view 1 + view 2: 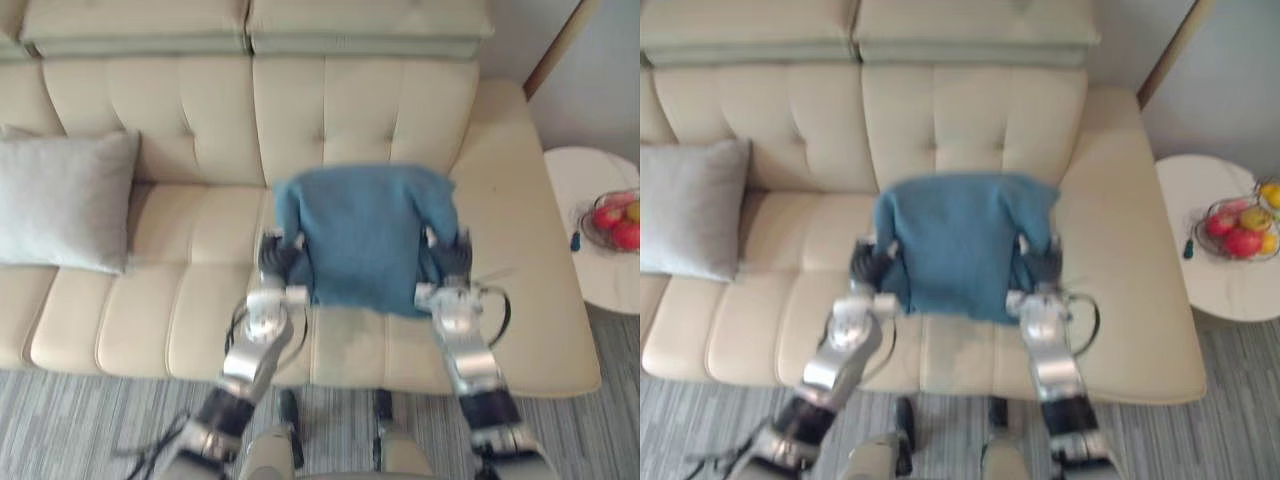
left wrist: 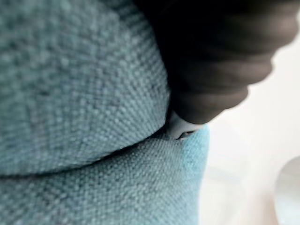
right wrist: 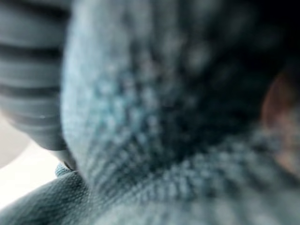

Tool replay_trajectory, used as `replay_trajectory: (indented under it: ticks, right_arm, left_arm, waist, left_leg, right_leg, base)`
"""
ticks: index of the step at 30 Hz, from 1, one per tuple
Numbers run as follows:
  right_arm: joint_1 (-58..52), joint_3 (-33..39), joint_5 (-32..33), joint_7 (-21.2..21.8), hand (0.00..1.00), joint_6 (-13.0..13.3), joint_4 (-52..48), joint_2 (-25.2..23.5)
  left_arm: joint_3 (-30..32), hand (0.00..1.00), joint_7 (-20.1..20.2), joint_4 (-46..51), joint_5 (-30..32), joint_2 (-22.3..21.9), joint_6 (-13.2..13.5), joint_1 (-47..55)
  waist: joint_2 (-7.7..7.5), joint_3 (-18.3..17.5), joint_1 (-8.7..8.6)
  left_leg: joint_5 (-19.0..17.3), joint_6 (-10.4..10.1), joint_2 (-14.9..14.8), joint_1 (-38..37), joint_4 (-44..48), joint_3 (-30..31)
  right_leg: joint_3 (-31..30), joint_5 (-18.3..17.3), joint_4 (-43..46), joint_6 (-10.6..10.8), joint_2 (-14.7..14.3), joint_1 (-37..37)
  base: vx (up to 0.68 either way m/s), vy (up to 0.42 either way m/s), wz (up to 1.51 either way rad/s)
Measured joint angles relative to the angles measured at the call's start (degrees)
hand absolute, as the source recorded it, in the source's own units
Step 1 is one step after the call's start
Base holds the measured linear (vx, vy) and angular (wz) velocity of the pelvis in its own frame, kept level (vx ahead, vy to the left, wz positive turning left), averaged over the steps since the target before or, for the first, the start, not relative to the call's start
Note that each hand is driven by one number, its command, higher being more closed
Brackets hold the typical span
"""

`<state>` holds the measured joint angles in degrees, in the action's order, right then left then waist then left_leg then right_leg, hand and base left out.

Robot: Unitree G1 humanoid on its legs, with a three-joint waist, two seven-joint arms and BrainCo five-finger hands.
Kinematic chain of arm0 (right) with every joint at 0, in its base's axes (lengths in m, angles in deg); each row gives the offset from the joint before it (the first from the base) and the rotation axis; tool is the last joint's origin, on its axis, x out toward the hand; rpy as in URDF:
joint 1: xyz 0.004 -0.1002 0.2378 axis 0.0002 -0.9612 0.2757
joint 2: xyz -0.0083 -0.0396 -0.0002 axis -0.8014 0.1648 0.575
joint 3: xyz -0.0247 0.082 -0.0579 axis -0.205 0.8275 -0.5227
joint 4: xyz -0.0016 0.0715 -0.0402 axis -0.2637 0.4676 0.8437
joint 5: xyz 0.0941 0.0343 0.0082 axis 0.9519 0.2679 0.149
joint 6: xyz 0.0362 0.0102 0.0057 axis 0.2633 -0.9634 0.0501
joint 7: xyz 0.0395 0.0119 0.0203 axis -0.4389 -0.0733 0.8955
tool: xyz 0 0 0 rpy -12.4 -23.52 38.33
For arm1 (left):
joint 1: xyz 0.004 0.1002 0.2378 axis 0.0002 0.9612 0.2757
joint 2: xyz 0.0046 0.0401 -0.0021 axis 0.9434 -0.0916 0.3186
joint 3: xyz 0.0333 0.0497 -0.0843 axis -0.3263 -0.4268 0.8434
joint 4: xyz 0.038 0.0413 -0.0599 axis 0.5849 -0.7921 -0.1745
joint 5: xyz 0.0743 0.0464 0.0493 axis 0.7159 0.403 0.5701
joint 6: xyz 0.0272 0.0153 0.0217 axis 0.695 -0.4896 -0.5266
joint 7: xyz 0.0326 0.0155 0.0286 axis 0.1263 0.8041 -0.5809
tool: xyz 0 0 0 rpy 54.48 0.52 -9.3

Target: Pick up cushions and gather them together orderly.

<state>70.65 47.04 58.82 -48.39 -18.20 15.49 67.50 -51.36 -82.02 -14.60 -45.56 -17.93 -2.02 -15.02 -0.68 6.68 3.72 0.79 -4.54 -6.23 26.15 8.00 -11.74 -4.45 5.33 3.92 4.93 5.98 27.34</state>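
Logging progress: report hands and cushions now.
Left robot hand and right robot hand on either side of blue cushion, over the sofa. Grey cushion at sofa's left end, apart. Only bare sofa between them.

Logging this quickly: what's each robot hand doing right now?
Left robot hand: against the blue cushion, gripping it.
Right robot hand: against the same cushion, gripping it.

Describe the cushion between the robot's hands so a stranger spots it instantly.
Find the cream sofa. Over its seat's middle, the blue cushion is between the left hand and right hand. It alone is blue; the grey cushion sits at the left end.
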Motion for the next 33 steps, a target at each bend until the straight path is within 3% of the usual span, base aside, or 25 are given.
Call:
replay_trajectory:
  ticks: [5,6,10,17,23,27,33]
  right_arm:
    - [16.68,1.22,-1.86,-3.80,1.00,0.24,6.73,1.30]
    - [21.05,1.78,-1.87,-4.51,0.00,0.24,10.07,1.39]
    - [36.01,6.50,0.05,-5.40,0.00,-0.73,26.32,2.14]
    - [42.58,8.64,13.67,0.46,0.00,-4.43,40.18,1.85]
    - [44.53,8.09,15.12,2.81,0.00,-4.66,43.27,2.57]
    - [44.06,10.88,16.33,3.10,0.00,-4.13,43.34,2.47]
    - [38.44,14.11,18.94,4.57,0.00,-0.96,41.76,2.35]
  left_arm:
    - [4.28,1.00,-3.32,-9.35,-0.13,0.12,2.97,-16.11]
    - [5.54,0.00,-3.72,-12.38,-0.11,0.09,3.09,-20.52]
    - [11.27,0.00,-5.22,-26.72,-0.23,-0.91,2.70,-35.09]
    - [19.59,0.00,-0.20,-38.71,-1.38,-2.75,-1.32,-38.86]
    - [21.56,0.00,3.19,-43.51,-2.60,-3.10,-2.25,-38.50]
    - [22.44,0.00,4.58,-43.26,-2.54,-2.47,-1.15,-37.69]
    - [22.53,0.00,7.31,-41.87,-3.01,0.11,-0.30,-33.85]
  waist:
    - [0.18,2.44,-0.24]
    - [0.25,2.93,-0.30]
    - [1.32,6.61,-0.29]
    - [2.08,11.40,-0.61]
    - [2.10,15.04,-1.30]
    - [2.12,16.83,-1.19]
    - [2.12,16.83,-1.25]
  left_leg:
    - [3.83,-0.62,-0.05,3.26,-3.98,1.07]
    - [4.66,-0.77,-0.13,4.75,-4.48,1.40]
    - [8.52,-1.07,-0.35,7.71,-8.70,2.75]
    - [9.84,-2.03,-1.21,9.37,-10.11,3.19]
    - [10.99,-3.13,-2.10,11.73,-11.42,3.68]
    - [11.78,-3.63,-2.49,11.93,-11.80,3.74]
    - [11.93,-3.44,-2.42,11.36,-11.77,3.66]
  right_leg:
    - [1.04,0.98,0.35,-0.75,-0.53,4.77]
    - [1.44,1.29,0.34,-0.68,-0.66,6.31]
    - [3.11,2.44,-0.30,-1.15,-1.09,9.97]
    - [4.10,2.51,-0.30,-1.24,-1.75,11.76]
    - [4.42,2.81,-0.14,-1.67,-2.75,14.49]
    - [4.49,3.06,0.11,-2.01,-3.18,14.99]
    - [4.34,2.98,1.16,-2.05,-3.15,14.96]
  base:
    - [-0.06,-0.035,0.10]
    - [-0.04,-0.032,0.11]
    - [-0.04,-0.023,0.17]
    - [-0.01,-0.007,0.05]
    - [0.00,0.000,0.00]
    - [-0.01,-0.003,-0.01]
    - [0.00,0.000,0.00]
